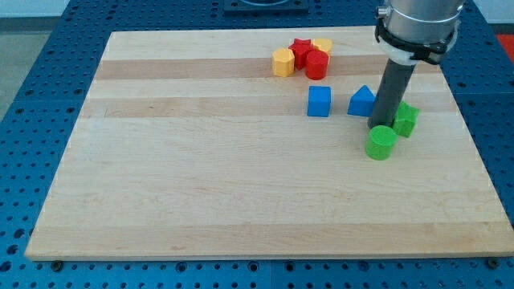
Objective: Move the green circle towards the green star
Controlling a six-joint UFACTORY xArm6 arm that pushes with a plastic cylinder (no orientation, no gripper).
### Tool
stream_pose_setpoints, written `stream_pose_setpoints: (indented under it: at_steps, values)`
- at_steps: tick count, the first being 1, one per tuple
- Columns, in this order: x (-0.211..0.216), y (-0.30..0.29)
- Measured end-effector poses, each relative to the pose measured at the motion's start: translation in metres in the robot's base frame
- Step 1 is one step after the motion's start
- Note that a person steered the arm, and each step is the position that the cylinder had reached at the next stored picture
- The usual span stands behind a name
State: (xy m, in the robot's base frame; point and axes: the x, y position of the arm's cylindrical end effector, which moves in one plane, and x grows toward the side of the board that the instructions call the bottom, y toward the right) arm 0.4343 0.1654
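Note:
The green circle [381,143] is a short green cylinder on the wooden board at the view's right. The green star [404,119] sits just up and right of it, partly hidden by my rod. My tip [379,126] rests on the board right at the circle's upper edge, between the circle and the star's left side. The blue triangle [361,102] lies just left of the rod.
A blue cube [319,102] sits left of the triangle. Near the view's top, a yellow hexagon [283,62], a red star [301,51], a red cylinder [316,65] and a yellow block [323,45] form a cluster. The board's right edge [480,152] is close to the green blocks.

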Motion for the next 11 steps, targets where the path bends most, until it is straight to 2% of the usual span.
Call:
stream_pose_setpoints:
  at_steps: [4,7,9,11]
  values:
    - [0.001,0.019]
    - [0.012,-0.060]
    - [0.051,-0.061]
    - [0.042,-0.049]
